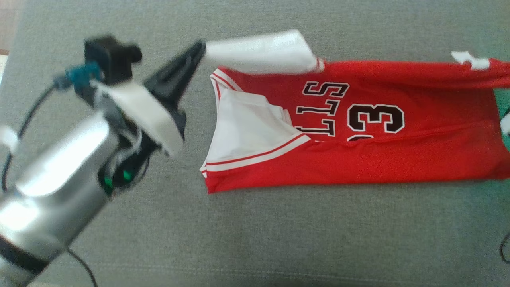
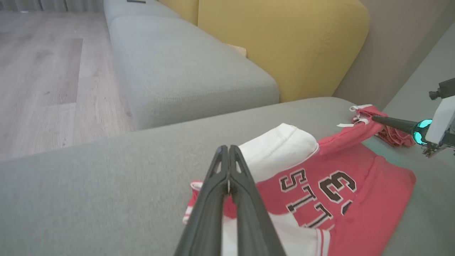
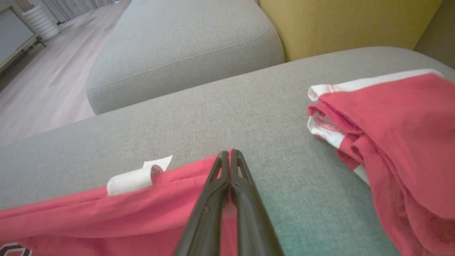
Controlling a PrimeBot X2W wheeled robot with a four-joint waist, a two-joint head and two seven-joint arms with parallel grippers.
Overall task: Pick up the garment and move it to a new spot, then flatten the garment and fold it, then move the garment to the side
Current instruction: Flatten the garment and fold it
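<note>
Head view: the jersey (image 1: 398,159) lay lengthwise on the grey cushion (image 1: 279,239), from centre out to 3 o'clock. Its 6 o'clock long side appeared already folded in over part of the number. The left gripper (image 1: 201,46), at 10 o'clock, was pinched shut on the jersey's white flap (image 1: 271,52), holding it raised.

Left wrist view: its fingers met with cloth between them. At 3 o'clock the right gripper (image 2: 373,119) clamped the far hem.

Right wrist view: that gripper was closed on the red edge at centre.

Flattening looked done and folding roughly halfway. Finishing the fold and moving the jersey aside remained.
</note>
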